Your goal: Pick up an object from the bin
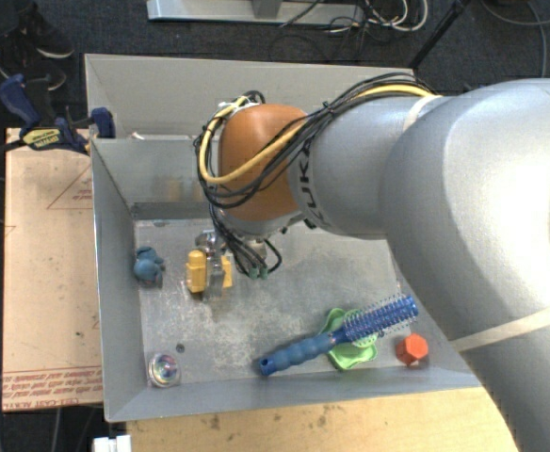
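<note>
My gripper (220, 266) hangs low in the left middle of the bin, under the arm's orange cover. Small yellow blocky pieces (196, 272) show at the gripper, one on each side; whether they are part of it or something gripped cannot be made out. A small blue lumpy figure (147, 266) lies to the left of them, near the bin's left wall.
A blue hairbrush (336, 337) lies slanted along the front, its bristle end over a green soft thing (353, 355). An orange cap-like piece (412, 348) sits at the front right. A clear round thing (164, 369) rests in the front left corner. The arm covers the bin's right side.
</note>
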### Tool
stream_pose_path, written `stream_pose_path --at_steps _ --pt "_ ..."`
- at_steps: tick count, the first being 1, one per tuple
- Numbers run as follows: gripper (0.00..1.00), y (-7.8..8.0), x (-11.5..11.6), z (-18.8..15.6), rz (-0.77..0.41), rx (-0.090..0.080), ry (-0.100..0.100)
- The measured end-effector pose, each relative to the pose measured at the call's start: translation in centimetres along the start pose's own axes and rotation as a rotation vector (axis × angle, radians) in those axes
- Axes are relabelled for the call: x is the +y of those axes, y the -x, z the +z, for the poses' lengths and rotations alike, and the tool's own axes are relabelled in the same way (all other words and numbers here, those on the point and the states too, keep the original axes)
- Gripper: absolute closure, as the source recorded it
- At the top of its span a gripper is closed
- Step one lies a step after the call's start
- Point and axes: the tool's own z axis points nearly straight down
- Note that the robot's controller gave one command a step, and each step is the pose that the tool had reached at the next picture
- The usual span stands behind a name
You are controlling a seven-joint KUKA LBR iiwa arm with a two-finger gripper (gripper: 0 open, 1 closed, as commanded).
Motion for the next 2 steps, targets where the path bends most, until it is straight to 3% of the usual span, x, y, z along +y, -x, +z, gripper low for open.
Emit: stream_pose_path --at_steps 1,2 --pt "1.00 1.0 -4.1 -2.0 0.002 -0.004 -0.002" --pt "1.00 0.1 -3.8 -16.6 0.037 -0.010 0.001"
